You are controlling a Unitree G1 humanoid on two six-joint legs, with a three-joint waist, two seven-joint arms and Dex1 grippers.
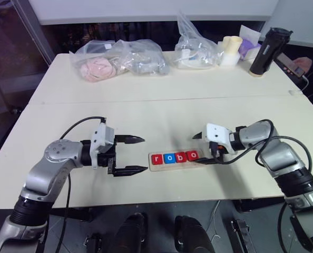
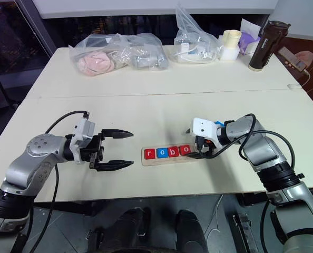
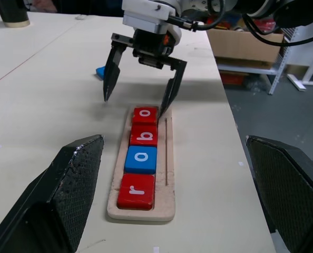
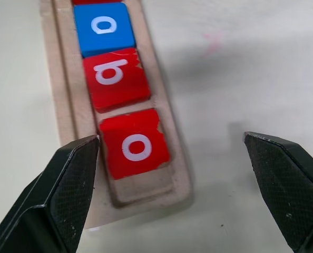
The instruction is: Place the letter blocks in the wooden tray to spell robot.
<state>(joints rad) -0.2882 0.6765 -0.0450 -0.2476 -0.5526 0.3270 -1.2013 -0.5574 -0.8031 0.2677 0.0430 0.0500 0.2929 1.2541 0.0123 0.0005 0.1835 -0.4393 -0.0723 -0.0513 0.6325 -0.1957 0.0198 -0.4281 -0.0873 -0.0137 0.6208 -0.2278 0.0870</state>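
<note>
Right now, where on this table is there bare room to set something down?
The beige table lies bare in a wide band between the clear plastic bags at its far edge and the pale wooden tray. It is crowded around the tray, flanked by the left gripper and right gripper.

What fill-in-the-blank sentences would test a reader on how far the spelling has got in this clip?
1. The wooden tray holds ____ letter blocks, reading r, o, b, o.
2. The second block from the r end is ____ in colour.
3. A loose blue block lies on the ____, outside the tray.
4. The right gripper hovers over the tray's unfilled end with its fingers ____.

Missing words: four; blue; table; open
</note>
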